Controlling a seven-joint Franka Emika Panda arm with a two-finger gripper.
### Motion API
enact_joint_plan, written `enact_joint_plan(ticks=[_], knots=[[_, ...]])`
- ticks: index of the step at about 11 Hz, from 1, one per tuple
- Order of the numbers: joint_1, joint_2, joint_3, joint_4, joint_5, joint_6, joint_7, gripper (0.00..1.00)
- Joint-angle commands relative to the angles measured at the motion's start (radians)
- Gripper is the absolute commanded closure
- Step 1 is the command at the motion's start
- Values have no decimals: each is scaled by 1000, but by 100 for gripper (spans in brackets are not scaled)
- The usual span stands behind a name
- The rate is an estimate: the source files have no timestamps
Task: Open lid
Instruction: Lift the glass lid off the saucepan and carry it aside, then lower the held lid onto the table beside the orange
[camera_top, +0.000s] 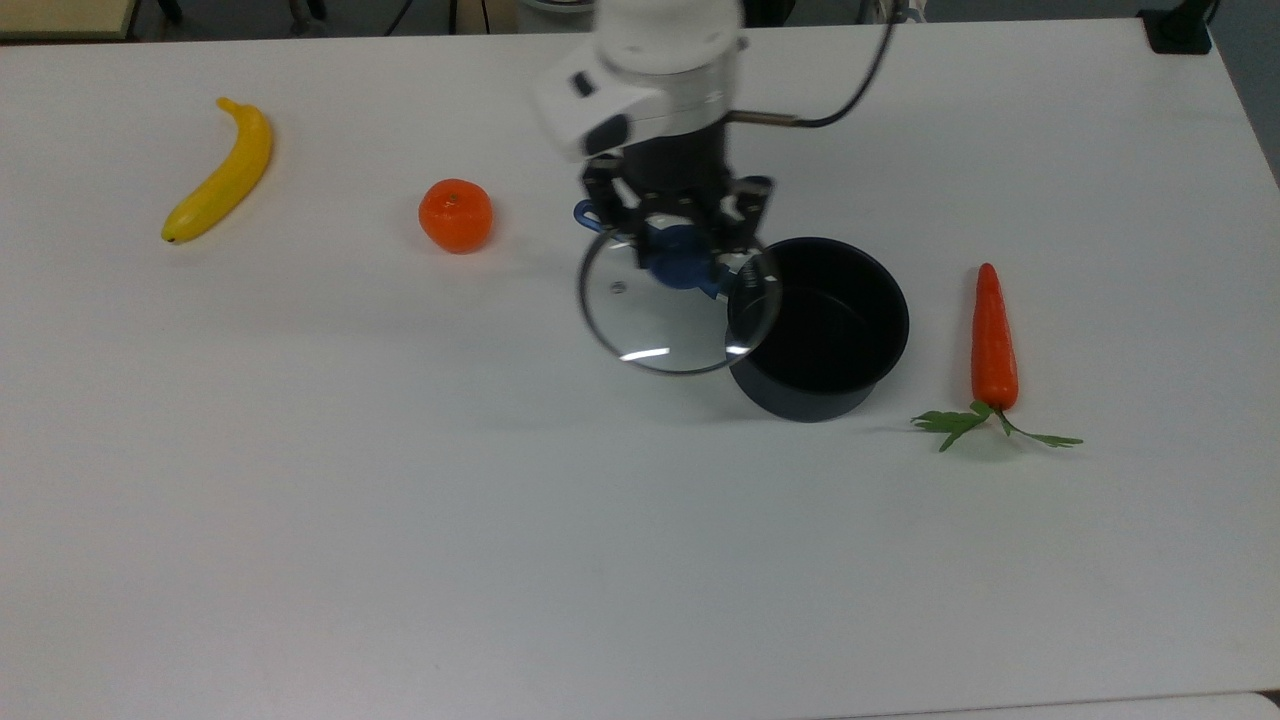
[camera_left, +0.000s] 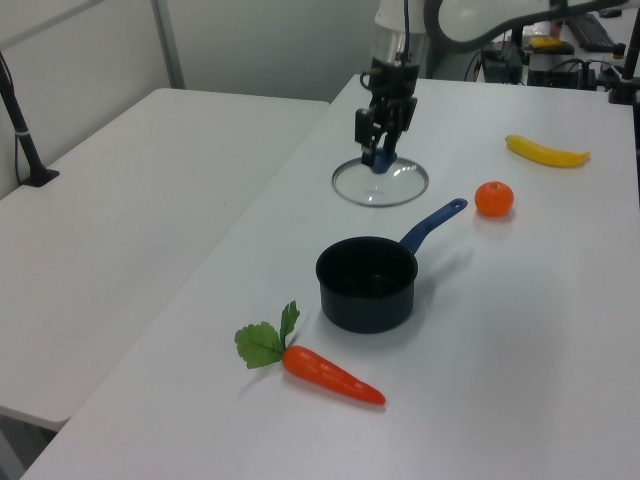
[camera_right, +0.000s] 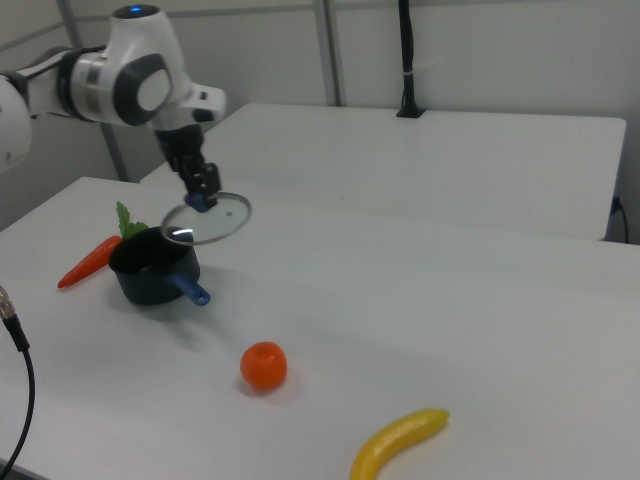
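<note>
A white table (camera_top: 400, 520) holds an open dark saucepan (camera_top: 818, 330) right of centre in the top view, its blue handle pointing toward the upper left. The robot's gripper (camera_top: 676, 262) hangs at upper centre of that frame, its jaws closed on the blue knob (camera_top: 674, 264) of the lid (camera_top: 672, 310). The clear glass lid is lifted clear of the pan and held in the air, slightly tilted, to the top view's left of the pan, its rim overlapping the pan's edge in that frame. An orange (camera_top: 455, 215) sits left of centre, a banana (camera_top: 220, 172) at the upper left, and a carrot (camera_top: 994, 340) with green leaves at the right.
</note>
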Motion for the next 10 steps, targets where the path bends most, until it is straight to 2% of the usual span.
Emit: enact_joint_plan(ticks=[1,4,6,10], knots=[[-136,-6,2,-28,2,-10,-113,66],[-253,49,1,-39,0,51,-193,65],[-296,102,2,-42,-3,139,-198,64],[-302,165,4,-63,3,202,-194,62]])
